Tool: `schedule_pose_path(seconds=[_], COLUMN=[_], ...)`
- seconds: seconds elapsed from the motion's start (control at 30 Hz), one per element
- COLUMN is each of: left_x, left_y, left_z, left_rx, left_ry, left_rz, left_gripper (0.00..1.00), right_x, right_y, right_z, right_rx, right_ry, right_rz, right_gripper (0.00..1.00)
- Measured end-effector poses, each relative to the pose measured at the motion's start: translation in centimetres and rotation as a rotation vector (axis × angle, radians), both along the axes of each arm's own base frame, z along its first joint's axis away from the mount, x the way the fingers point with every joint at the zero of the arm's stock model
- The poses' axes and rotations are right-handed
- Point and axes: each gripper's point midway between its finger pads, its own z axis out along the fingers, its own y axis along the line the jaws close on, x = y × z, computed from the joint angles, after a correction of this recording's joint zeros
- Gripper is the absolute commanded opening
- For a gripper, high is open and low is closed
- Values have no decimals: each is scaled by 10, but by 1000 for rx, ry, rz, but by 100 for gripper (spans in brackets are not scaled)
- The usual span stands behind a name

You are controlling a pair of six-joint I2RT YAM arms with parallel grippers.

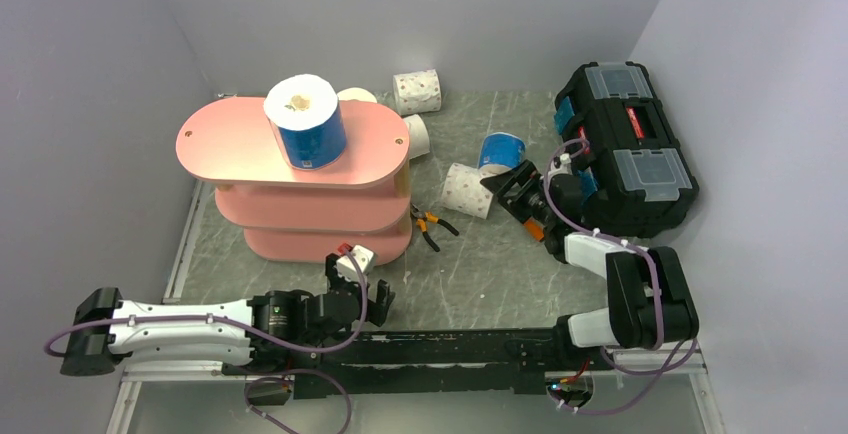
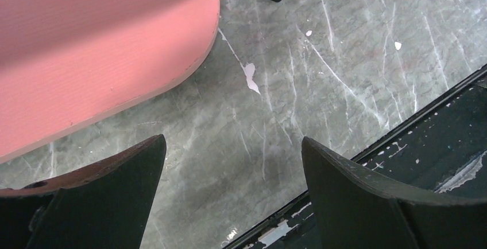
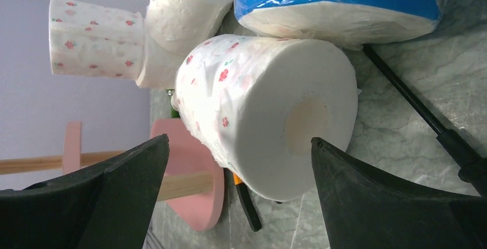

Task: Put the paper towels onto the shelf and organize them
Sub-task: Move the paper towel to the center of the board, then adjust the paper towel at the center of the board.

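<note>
Spotty roll (image 3: pixel 264 117) lying right in front of the wide-open right gripper (image 3: pixel 239 140)

The spotty roll lies on its side near the middle of the top view, just left of a blue-wrapped roll (image 1: pixel 500 149). The right gripper's jaws are open very wide and hold nothing. The roll is in front of the gap and I see no touch. The left gripper (image 2: pixel 232 140) is at the lower middle, just by the bottom board of the pink shelf (image 1: pixel 235 144) - also wide open, also empty. One blue roll (image 1: pixel 305 119) stands on the top board, and more rolls lie behind, near the back wall. I think the roll is light and soft, so it will squash - squeeze gently across its round sides, at the middle. The blue wrap looks shiny and may slip.
</note>
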Motion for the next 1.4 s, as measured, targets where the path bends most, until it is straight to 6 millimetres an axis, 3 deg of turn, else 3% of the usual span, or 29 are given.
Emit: schedule_pose_path(seconds=[0.27,0.7,1.0,1.23,1.4], left_x=[0,-1,-2,-1,-2], left_y=[0,0,0,2,4], left_z=[-6,-5,-12,-8,-2], left_rx=[29,7,42,28,-3], left_ry=[4,14,20,15,11], left_rz=[0,7,6,10,18], left_gripper=[94,94,94,94,94], right_x=[3,13,17,20,16], right_y=[6,10,18,28,30], right_z=[-17,-15,-6,-12,-9], right_rx=[26,44,56,54,38], right_ry=[41,19,-9,10,9], right_rz=[24,36,71,101,112], right_gripper=[93,89,76,51,43])
